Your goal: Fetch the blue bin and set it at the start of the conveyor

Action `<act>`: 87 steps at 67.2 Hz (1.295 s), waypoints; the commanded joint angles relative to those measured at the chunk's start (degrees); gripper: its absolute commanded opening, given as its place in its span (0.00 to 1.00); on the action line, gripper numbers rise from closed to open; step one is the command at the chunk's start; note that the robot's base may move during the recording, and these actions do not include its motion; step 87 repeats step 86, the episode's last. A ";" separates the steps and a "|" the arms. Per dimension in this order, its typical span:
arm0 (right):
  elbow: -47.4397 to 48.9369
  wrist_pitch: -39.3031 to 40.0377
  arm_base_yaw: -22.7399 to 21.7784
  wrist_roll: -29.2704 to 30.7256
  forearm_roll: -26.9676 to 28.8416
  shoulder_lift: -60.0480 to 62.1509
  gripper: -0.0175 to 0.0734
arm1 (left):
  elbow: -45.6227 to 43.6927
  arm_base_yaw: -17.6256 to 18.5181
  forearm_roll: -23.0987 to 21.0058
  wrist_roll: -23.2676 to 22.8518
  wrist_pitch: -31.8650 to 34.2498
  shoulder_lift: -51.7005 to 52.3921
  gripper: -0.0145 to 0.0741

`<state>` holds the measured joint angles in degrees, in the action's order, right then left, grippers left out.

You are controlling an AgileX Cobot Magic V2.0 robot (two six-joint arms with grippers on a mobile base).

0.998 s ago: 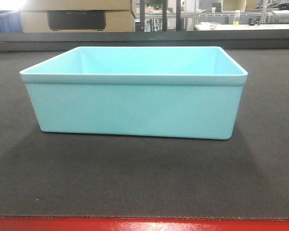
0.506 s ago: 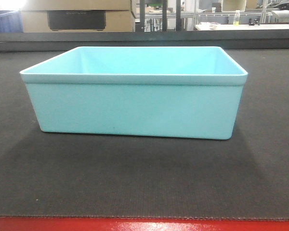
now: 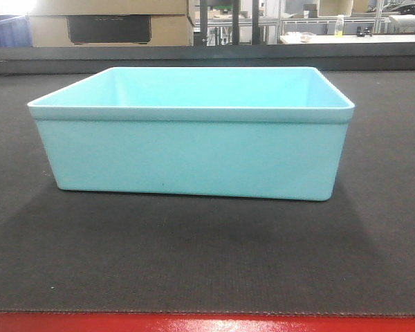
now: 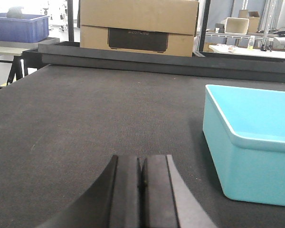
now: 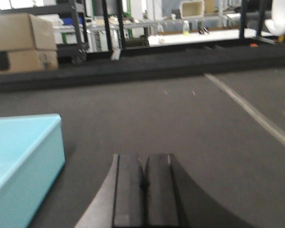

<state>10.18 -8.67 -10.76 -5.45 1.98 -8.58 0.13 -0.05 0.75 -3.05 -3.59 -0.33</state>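
Faint embossed lettering is seen on the dark panel [image 4: 138, 39] set into the cardboard box [image 4: 138, 13] in the left wrist view; it cannot be read with certainty. No other text, label, number or sign is legible in any view.

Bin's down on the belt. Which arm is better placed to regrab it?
Roughly even. The blue bin sits right of the shut left claw and left of the shut right claw; neither touches it. It looks marginally closer in the left wrist view.

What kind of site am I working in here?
Probably a warehouse or logistics test floor: a wide dark conveyor belt with a red frame, cardboard boxes, a dark blue storage bin and metal racking behind.
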 commanded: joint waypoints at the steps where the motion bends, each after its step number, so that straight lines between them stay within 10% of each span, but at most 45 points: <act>1: -4.44 0.66 -0.94 0.43 0.43 2.98 0.01 | -0.13 -0.23 -0.34 0.10 1.60 0.33 0.04; 87: -10.18 0.29 -1.03 0.43 0.09 8.58 0.01 | -0.13 -0.23 -0.34 0.10 1.60 0.33 0.04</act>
